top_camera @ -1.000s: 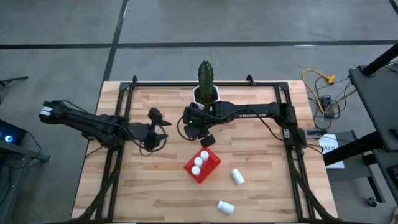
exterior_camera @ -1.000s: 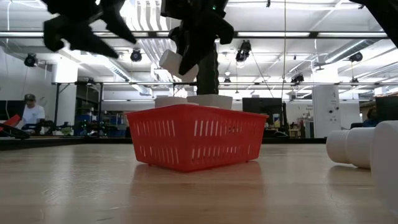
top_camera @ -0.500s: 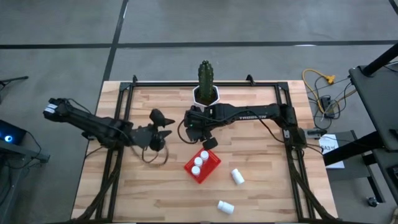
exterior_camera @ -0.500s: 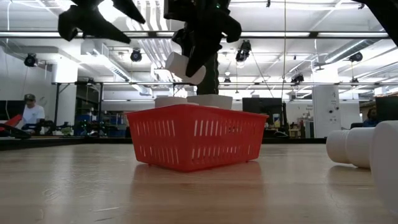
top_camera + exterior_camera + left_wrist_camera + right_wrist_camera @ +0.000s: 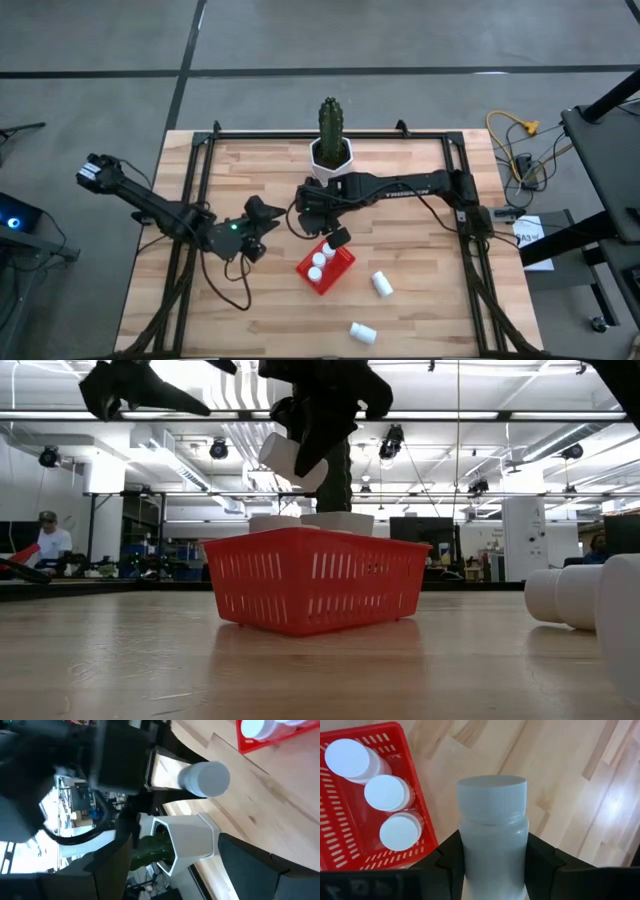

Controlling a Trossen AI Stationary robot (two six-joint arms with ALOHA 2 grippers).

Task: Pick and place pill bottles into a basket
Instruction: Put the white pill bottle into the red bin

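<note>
Right gripper (image 5: 335,238) moved nearer basket (image 5: 343,268), clamping pill bottle (image 5: 493,832)

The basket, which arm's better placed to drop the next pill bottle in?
Right. The right gripper already holds a pill bottle just above the red basket. The left gripper is empty, off to the basket's side.

The right arm stretches leftward across the worktop's far half, its pincer (image 5: 335,236) raised and clamped on a load. The left pincer (image 5: 262,228) hovers nearby, fingers spread.
</note>
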